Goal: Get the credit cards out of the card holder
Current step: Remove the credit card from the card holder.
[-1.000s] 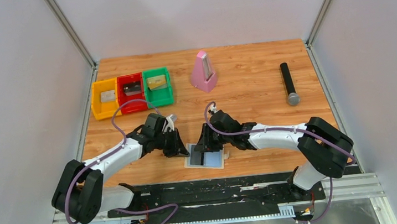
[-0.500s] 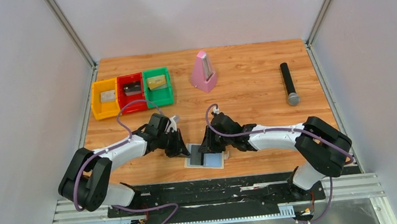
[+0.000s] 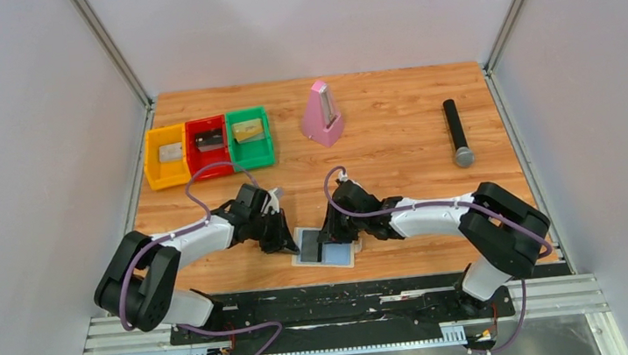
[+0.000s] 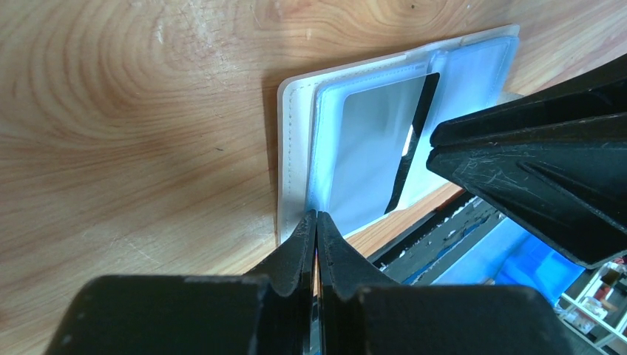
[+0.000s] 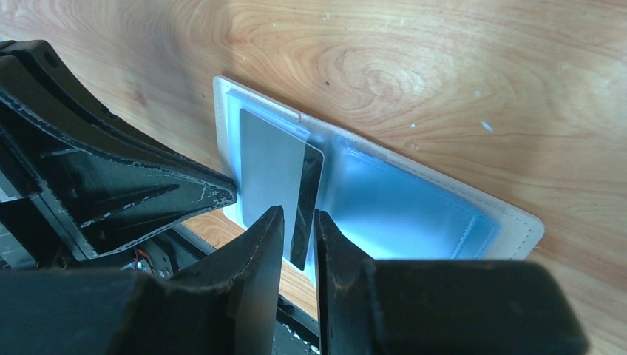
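One dark credit card (image 5: 277,166), flat in card holder (image 5: 510,222), edge at parted jaws of right gripper (image 5: 299,214); left gripper (image 4: 316,216) clenched at rim.

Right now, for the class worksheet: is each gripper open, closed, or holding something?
Left gripper: shut, tips at the cream-rimmed, pale blue card holder's edge.
Right gripper: narrow gap at the edge of the thin dark grey card; grip cannot be told.

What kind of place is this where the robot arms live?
Probably a robot lab test booth: a left arm and right arm bolted by a wooden table, plain walls on three sides, and practice props like a pink metronome and microphone.
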`<action>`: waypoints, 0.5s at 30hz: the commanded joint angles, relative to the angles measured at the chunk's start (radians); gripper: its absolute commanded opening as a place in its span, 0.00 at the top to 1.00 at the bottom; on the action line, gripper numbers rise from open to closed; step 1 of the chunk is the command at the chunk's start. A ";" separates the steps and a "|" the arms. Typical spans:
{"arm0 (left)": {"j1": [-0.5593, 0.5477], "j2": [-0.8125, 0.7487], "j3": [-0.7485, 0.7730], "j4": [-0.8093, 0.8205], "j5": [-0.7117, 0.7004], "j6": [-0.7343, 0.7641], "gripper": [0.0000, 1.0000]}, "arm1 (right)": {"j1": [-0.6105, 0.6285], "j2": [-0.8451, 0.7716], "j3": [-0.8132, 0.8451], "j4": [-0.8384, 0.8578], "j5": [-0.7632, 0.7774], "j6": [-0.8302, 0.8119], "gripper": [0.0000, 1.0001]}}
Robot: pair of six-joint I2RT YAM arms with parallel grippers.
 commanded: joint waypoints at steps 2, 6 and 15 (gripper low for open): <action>0.005 0.010 -0.012 0.024 -0.017 0.028 0.91 | -0.005 0.025 0.003 -0.001 0.012 0.007 0.77; 0.005 0.010 -0.015 0.025 -0.018 0.026 0.91 | -0.005 0.049 0.006 0.008 0.006 0.010 0.78; 0.005 0.009 -0.022 0.030 -0.015 0.023 0.91 | -0.007 0.073 -0.009 0.075 -0.018 0.020 0.79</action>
